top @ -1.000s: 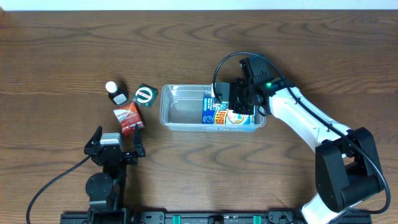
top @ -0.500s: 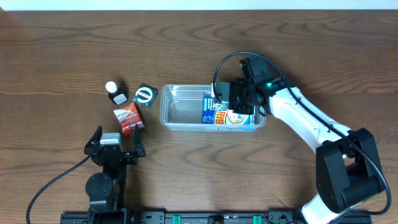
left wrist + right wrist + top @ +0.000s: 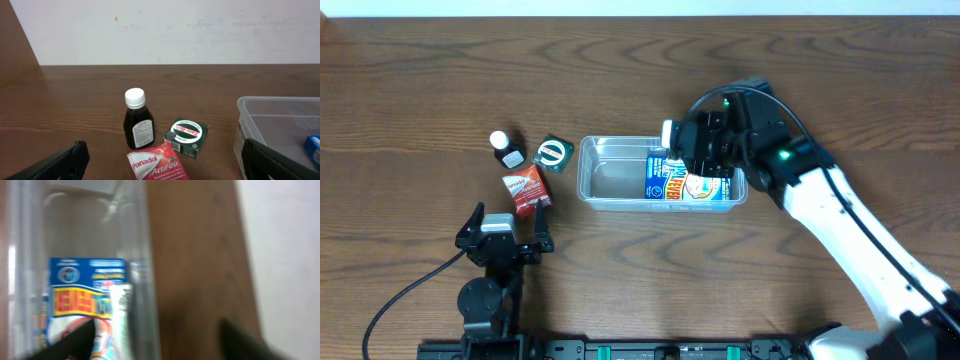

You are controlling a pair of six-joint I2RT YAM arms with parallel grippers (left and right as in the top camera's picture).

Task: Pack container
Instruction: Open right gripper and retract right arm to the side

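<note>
Right gripper is over the container, mid-frame, jaws spread and empty. It is rising away from the container.

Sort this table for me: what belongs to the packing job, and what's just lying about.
In the job: container; blue packet lying inside it; right gripper, open above it.

Lying about: bottle, green box and red packet, all outside the container to its left, possibly still to be packed; left gripper, open, holding nothing.
</note>
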